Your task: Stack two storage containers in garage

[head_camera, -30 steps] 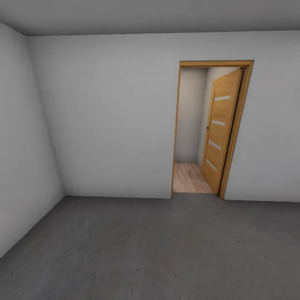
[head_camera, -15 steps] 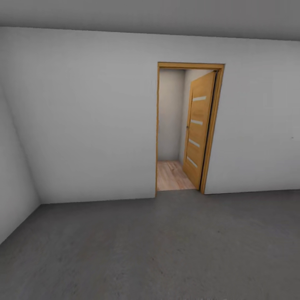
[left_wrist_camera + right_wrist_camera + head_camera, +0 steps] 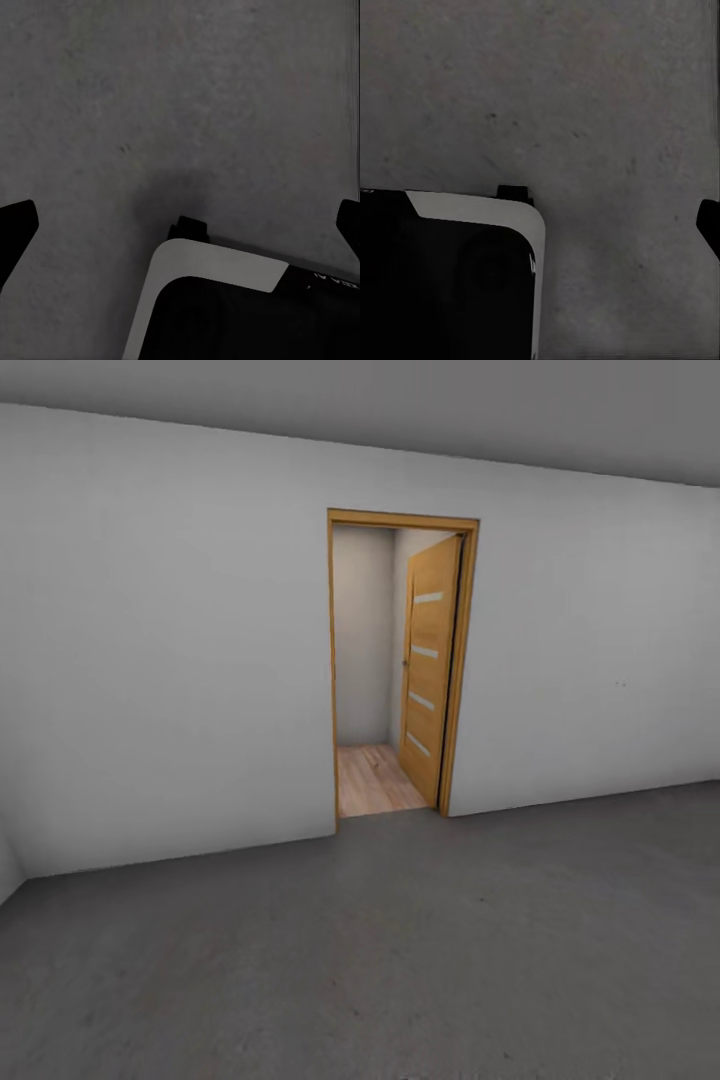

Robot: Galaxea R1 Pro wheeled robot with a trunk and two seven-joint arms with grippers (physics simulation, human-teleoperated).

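Observation:
I am in the garage, with its white walls [image 3: 160, 660] and dark grey concrete floor [image 3: 400, 960]. The two storage containers and the living room are out of view. My left gripper [image 3: 180, 225] hangs above the floor [image 3: 187, 90], open and empty, with its dark fingertips [image 3: 15, 232] at both edges of the left wrist view. My right gripper [image 3: 540, 225] is over the same floor [image 3: 585, 90], also open with nothing in it. One of its fingertips [image 3: 709, 223] stands at the edge of that view.
An open doorway [image 3: 398, 660] in the far wall leads to a small hallway with a light wood floor [image 3: 375, 780]. Its wooden door [image 3: 430, 670] is swung inward on the right. My own black and white base [image 3: 225, 315] [image 3: 442, 277] lies under both grippers.
The camera has turned to the right, so the doorway sits further left in the picture and the left corner of the room has slid to the left edge of the frame.

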